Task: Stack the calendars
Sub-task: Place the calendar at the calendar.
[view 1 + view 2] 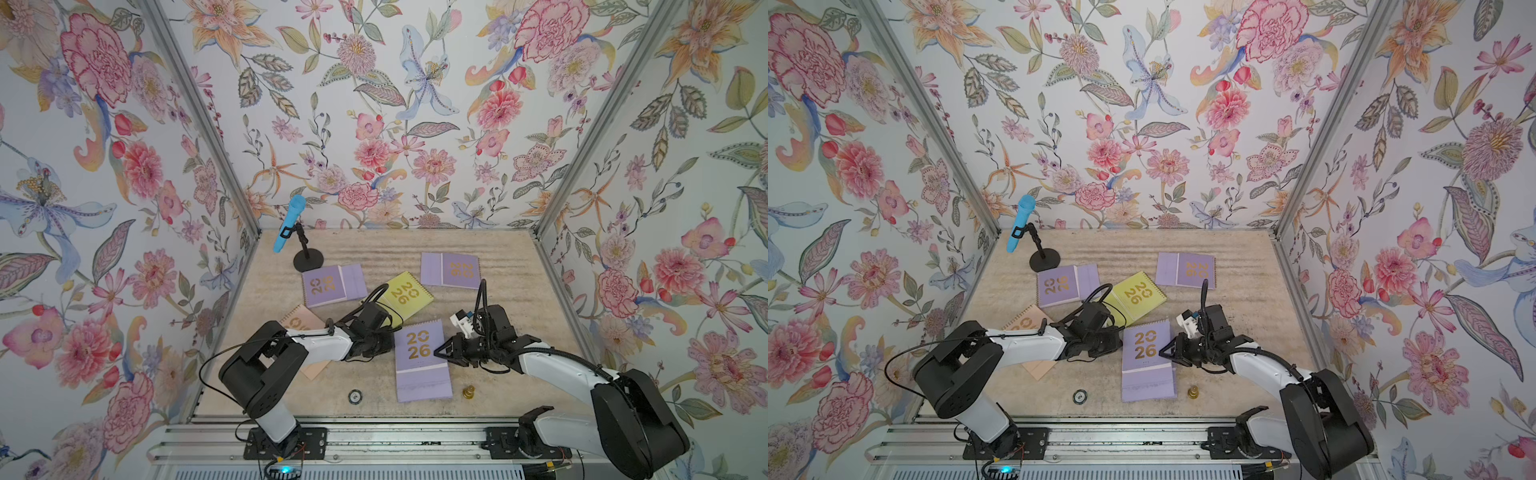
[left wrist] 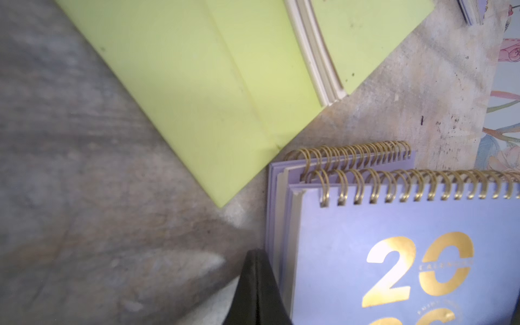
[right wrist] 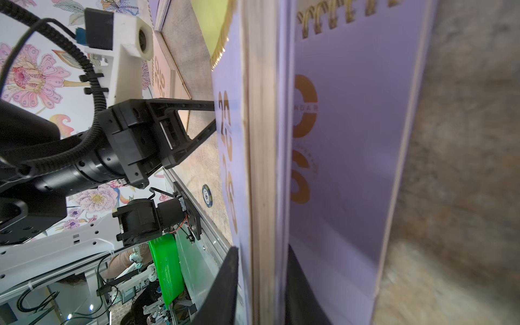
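Right wrist view: I'm straddling the top lilac calendar edge with the right gripper, grip unclear; the closed left gripper is bracing it, likely for squaring.

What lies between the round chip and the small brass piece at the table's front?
The lilac calendar stack's near end, seen in both top views, separates chip and brass piece.

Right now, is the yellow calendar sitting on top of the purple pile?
No, the yellow-green calendar lies on the table beside the purple pile, not on it.
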Controlling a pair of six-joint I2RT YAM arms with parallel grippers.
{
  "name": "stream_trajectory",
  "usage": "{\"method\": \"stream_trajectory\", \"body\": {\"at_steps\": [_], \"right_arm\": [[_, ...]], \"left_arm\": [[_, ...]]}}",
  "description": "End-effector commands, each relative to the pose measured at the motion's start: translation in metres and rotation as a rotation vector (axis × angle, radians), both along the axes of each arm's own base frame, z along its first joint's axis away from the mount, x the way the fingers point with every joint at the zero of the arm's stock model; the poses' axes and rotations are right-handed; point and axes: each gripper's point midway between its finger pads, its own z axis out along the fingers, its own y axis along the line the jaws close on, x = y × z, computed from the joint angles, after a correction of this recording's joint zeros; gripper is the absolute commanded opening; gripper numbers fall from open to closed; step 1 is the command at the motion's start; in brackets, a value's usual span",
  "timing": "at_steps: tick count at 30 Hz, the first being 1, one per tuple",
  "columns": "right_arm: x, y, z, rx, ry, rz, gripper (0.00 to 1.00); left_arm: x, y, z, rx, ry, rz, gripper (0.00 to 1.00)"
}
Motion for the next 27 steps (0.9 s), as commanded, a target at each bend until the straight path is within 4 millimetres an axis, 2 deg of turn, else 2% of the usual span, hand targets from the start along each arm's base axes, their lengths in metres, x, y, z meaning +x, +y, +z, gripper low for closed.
{"method": "stream_trajectory", "body": {"at_steps": [1, 11, 17, 24, 27], "right_arm": [[0.001, -0.007, -0.008, -0.024, -0.004, -0.011, 0.24], [0.010, -0.020, -0.019, -0.050, 0.023, -0.061, 0.25], [0.013, -0.037, -0.023, -0.191, 0.017, -0.100, 0.26], [0.015, -0.046, -0.021, -0.246, 0.003, -0.134, 0.29], [0.017, -0.060, -0.024, -0.345, -0.002, -0.167, 0.28]], "left_arm": [[-0.002, -0.003, -0.001, 0.005, 0.009, -0.003, 0.00], [-0.009, -0.004, -0.005, 0.017, 0.022, -0.009, 0.00], [-0.013, 0.009, -0.006, 0.098, 0.024, -0.014, 0.00], [-0.021, 0.014, -0.008, 0.111, 0.038, -0.017, 0.00], [-0.027, 0.020, -0.008, 0.147, 0.044, -0.019, 0.00]]}}
